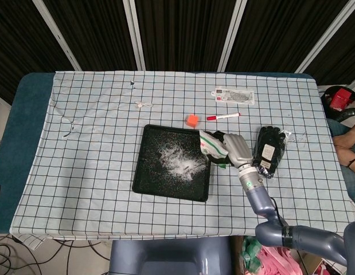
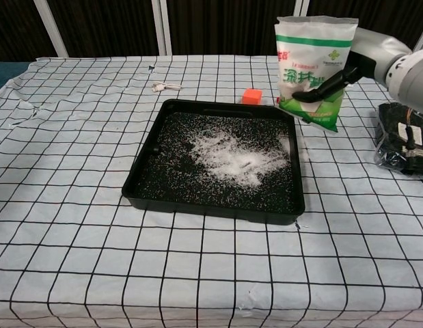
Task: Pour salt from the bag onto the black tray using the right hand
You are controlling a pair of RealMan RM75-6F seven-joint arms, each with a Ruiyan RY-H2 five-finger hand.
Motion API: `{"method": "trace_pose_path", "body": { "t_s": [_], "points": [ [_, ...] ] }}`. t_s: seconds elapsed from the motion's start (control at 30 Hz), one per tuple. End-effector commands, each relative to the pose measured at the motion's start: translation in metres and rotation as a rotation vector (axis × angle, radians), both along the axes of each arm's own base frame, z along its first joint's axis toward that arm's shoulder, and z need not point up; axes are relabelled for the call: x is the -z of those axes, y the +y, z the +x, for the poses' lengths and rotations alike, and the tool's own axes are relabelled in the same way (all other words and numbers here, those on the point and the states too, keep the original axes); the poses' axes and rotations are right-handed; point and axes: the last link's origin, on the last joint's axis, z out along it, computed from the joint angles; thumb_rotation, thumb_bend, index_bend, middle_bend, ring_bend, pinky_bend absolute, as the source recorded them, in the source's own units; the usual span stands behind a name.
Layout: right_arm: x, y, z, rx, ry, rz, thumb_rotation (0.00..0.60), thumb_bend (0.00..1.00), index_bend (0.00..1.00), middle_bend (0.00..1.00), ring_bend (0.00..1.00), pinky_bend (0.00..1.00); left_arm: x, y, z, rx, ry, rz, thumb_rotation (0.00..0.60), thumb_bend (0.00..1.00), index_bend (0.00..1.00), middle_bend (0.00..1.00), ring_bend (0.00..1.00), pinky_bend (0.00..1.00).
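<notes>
My right hand grips the white and green salt bag. It holds the bag upright in the air, just past the right edge of the black tray. A white heap of salt lies spread over the middle and right of the tray floor, with grains scattered around it. No salt is falling from the bag. My left hand shows in neither view.
An orange cube sits behind the tray. A red marker and a flat packet lie further back. Black gloves in a clear bag lie right of the hand. A small cable lies back left.
</notes>
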Motion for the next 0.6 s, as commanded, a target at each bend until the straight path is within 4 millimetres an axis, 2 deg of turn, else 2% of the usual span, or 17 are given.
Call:
{"method": "trace_pose_path", "body": {
  "t_s": [0.03, 0.3, 0.6],
  "points": [
    [-0.005, 0.000, -0.012, 0.017, 0.007, -0.036, 0.600, 0.41, 0.63, 0.38, 0.47, 0.42, 0.000, 0.000, 0.000, 0.000, 0.000, -0.001, 0.600, 0.32, 0.27, 0.14, 0.06, 0.10],
    [-0.008, 0.010, -0.050, 0.056, 0.072, -0.145, 0.600, 0.41, 0.63, 0.39, 0.47, 0.42, 0.000, 0.000, 0.000, 0.001, 0.001, 0.002, 0.600, 0.32, 0.27, 0.14, 0.05, 0.10],
    [0.008, 0.027, -0.076, 0.145, 0.049, -0.125, 0.600, 0.40, 0.63, 0.39, 0.47, 0.42, 0.001, 0.000, 0.001, 0.002, 0.002, -0.003, 0.600, 0.32, 0.27, 0.14, 0.05, 0.10]
  ]
}}
